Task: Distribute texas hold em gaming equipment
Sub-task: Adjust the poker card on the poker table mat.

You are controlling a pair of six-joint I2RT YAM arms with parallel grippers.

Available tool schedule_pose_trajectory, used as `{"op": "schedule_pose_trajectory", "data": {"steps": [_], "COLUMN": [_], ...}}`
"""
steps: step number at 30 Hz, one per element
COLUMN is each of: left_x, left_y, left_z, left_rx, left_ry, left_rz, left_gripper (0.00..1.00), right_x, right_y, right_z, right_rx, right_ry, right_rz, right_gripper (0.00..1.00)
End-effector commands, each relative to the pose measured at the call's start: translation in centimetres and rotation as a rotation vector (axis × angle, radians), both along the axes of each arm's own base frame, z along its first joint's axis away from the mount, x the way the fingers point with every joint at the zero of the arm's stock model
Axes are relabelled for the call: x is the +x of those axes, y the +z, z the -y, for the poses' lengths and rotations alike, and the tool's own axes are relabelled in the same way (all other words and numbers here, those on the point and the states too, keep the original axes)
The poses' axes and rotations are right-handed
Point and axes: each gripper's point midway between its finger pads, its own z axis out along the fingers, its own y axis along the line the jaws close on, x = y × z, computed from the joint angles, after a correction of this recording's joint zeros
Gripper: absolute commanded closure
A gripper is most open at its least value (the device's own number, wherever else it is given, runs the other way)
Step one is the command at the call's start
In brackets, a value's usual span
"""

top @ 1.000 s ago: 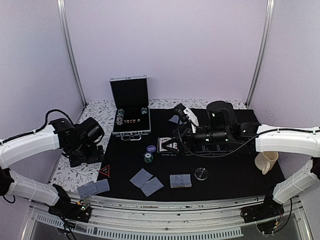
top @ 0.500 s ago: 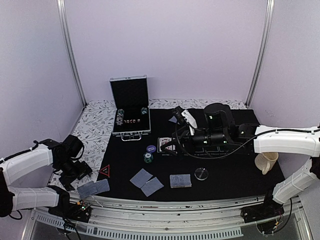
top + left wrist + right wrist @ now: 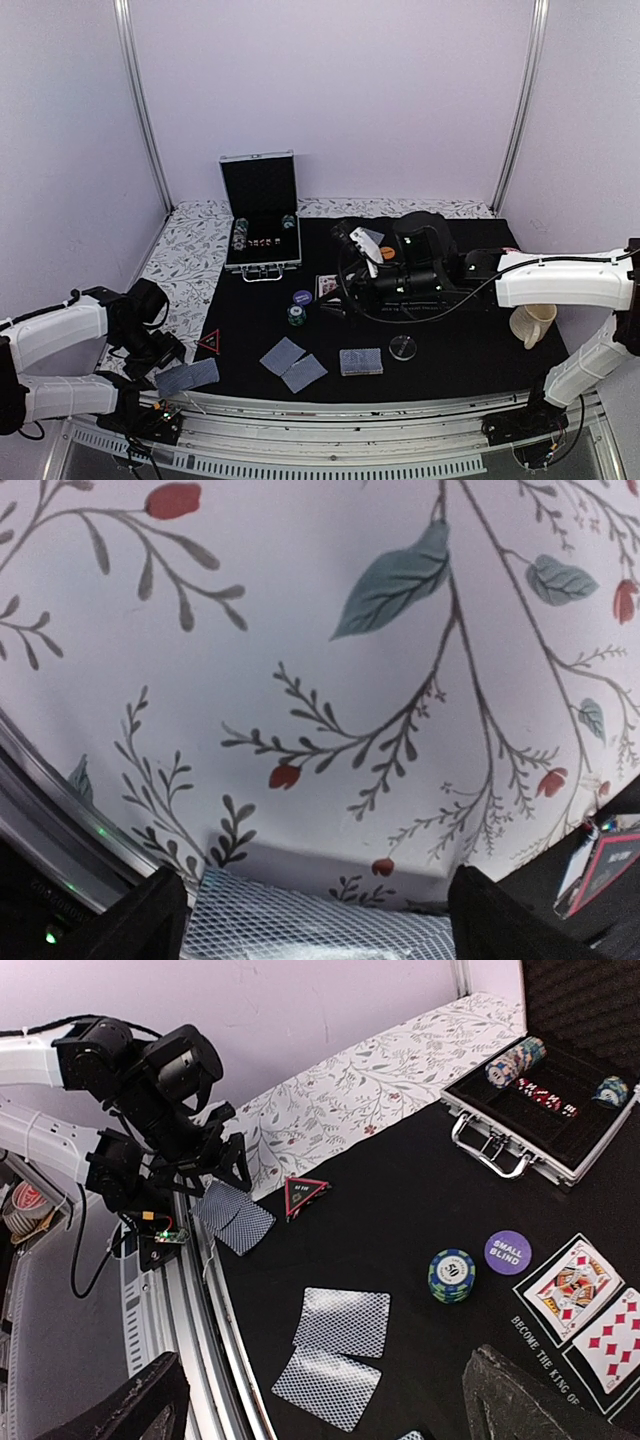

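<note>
Two grey-blue backed cards (image 3: 187,376) lie overlapped at the near left, half on the floral cloth. My left gripper (image 3: 152,358) sits low at their left end; in the left wrist view it (image 3: 320,925) is open, its fingers (image 3: 150,920) flanking a card's edge (image 3: 320,932). Two more cards (image 3: 345,1322) lie on the black mat (image 3: 450,360), beside a deck (image 3: 360,361) and a clear disc (image 3: 403,347). A chip stack (image 3: 451,1275), a purple "small blind" disc (image 3: 508,1252) and a red triangle marker (image 3: 305,1194) lie further left. My right gripper (image 3: 342,285) hovers open and empty over the mat's middle, also seen as (image 3: 335,1410).
An open metal case (image 3: 262,240) with chips and dice stands at the back left of the mat. Face-up cards (image 3: 590,1300) fill printed rectangles under my right arm. A cream cup (image 3: 530,323) stands at the right edge. The table's metal rail (image 3: 330,440) runs along the front.
My left arm dropped from above the floral cloth down to the near-left cards and has since held still. My right arm shifted a little to the left.
</note>
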Motion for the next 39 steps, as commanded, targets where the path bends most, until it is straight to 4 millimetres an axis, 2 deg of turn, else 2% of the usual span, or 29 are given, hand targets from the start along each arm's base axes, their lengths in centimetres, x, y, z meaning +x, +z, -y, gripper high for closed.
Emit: {"op": "schedule_pose_trajectory", "data": {"steps": [1, 7, 8, 9, 17, 18, 23, 29, 32, 34, 39], "left_x": [1.3, 1.7, 1.8, 1.9, 3.1, 3.2, 3.6, 3.6, 3.4, 3.1, 2.3], "left_y": [0.3, 1.2, 1.3, 1.4, 1.7, 1.7, 2.0, 2.9, 3.3, 3.0, 0.9], "left_z": [1.1, 2.4, 2.6, 2.9, 5.5, 5.7, 6.3, 5.8, 4.7, 4.0, 3.6], "left_rx": [-0.05, -0.09, -0.097, -0.108, -0.159, -0.161, -0.159, -0.148, -0.094, -0.075, -0.077], "left_ry": [-0.007, -0.015, -0.018, -0.023, -0.069, -0.073, -0.105, -0.102, -0.109, -0.111, -0.099], "left_rz": [0.067, 0.113, 0.12, 0.128, 0.163, 0.163, 0.167, 0.203, 0.215, 0.208, 0.157], "left_gripper": [0.11, 0.17, 0.17, 0.18, 0.18, 0.18, 0.17, 0.15, 0.12, 0.13, 0.17], "right_x": [-1.8, -4.0, -4.3, -4.4, -6.8, -7.1, -7.7, -8.0, -8.2, -8.2, -7.7], "right_y": [-1.0, -2.5, -3.6, -3.2, -7.9, -9.0, -11.2, -12.8, -13.8, -15.5, -16.6], "right_z": [-3.1, -8.1, -8.6, -9.7, -14.5, -14.9, -16.3, -17.5, -18.3, -18.7, -20.0], "right_rx": [0.006, 0.02, 0.005, 0.019, -0.035, -0.053, -0.101, -0.129, -0.144, -0.173, -0.177], "right_ry": [0.091, 0.201, 0.212, 0.223, 0.317, 0.324, 0.346, 0.369, 0.391, 0.389, 0.378], "right_rz": [-0.068, -0.154, -0.182, -0.191, -0.416, -0.454, -0.538, -0.609, -0.653, -0.686, -0.721], "right_gripper": [0.04, 0.08, 0.09, 0.1, 0.2, 0.21, 0.26, 0.29, 0.31, 0.33, 0.38]}}
